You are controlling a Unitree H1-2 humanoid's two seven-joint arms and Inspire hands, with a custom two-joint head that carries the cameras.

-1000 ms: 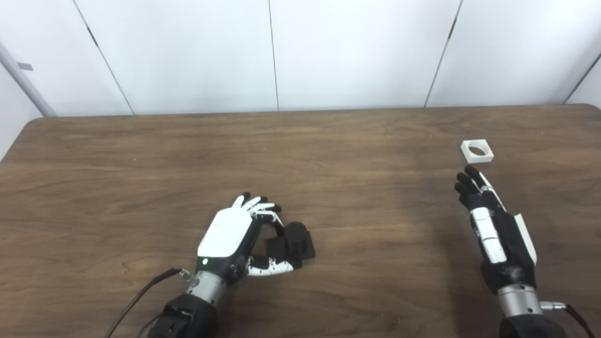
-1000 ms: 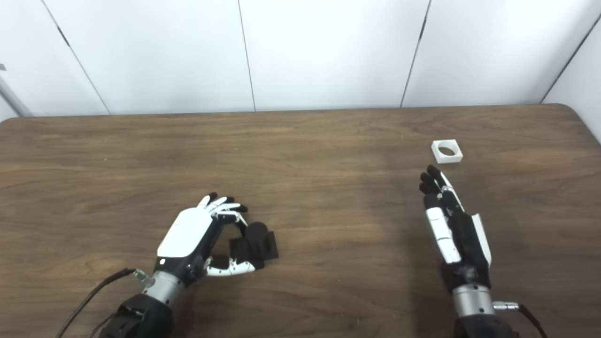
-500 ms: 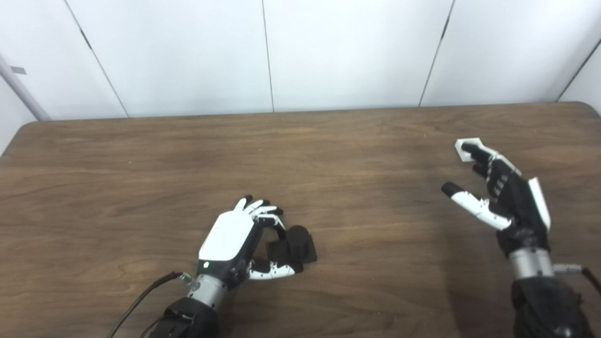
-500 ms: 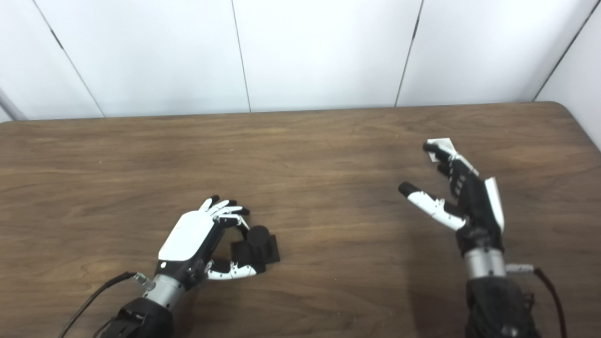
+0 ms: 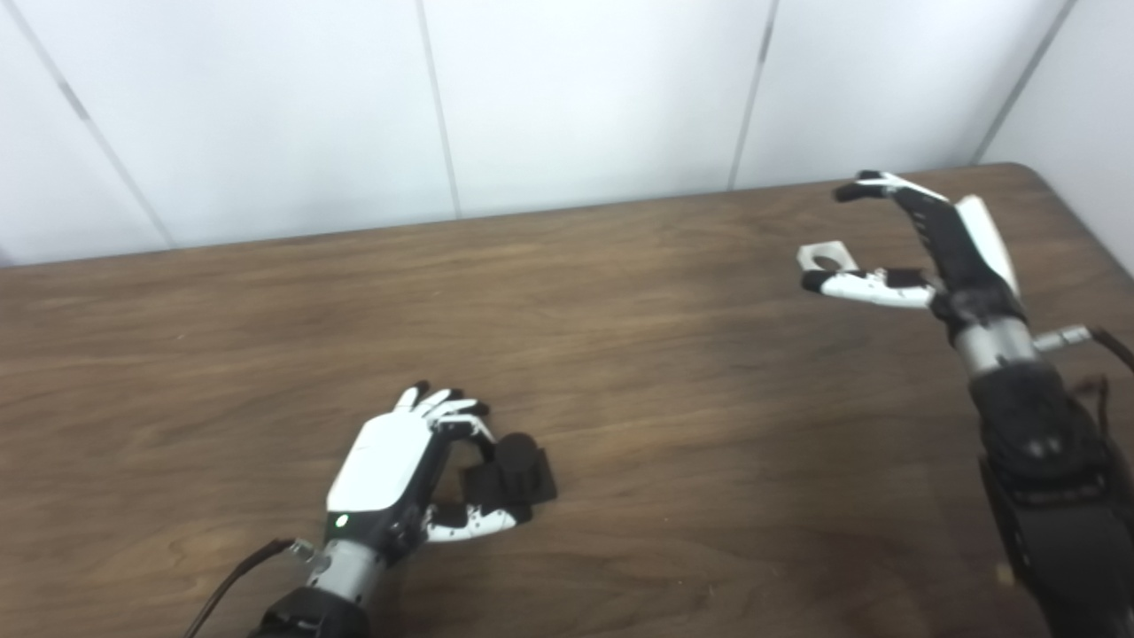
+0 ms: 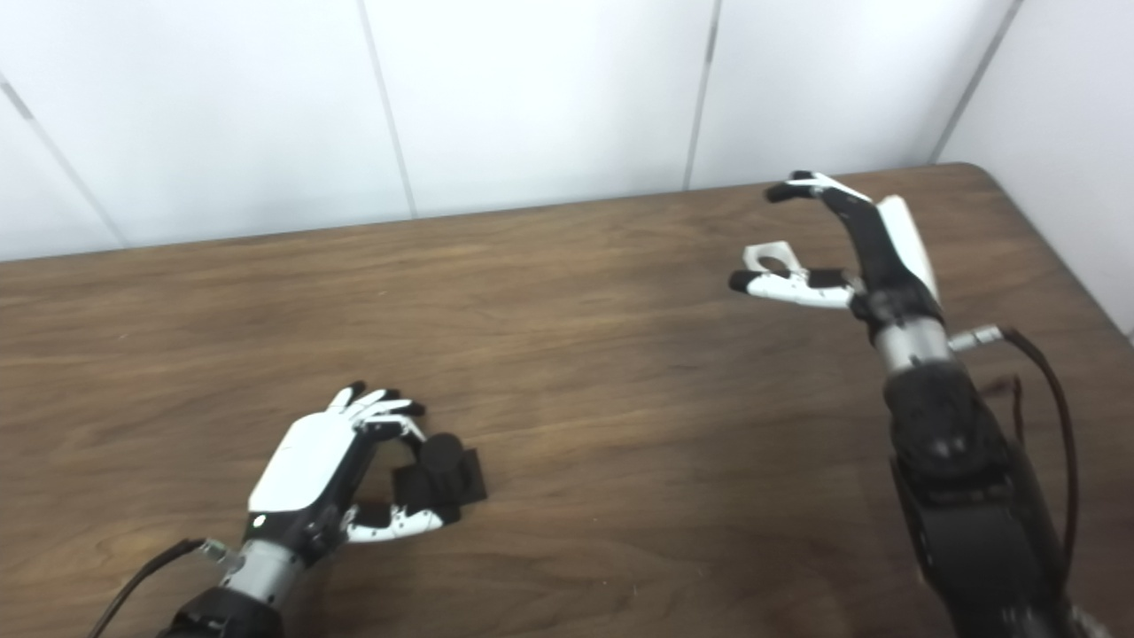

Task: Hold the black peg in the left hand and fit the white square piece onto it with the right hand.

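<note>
While the left hand cups the peg on the near table, fingers curled round it, the right hand hovers spread over the white piece far right, nothing lifted or fitted yet

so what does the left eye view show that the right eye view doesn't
Left eye only: nothing distinct.

Right eye only: the full cable loop beside the right arm, and more of the table along its right edge.

Both: left hand curled at the peg, grip unclear; right hand open over the white piece, which lies on the table.
</note>
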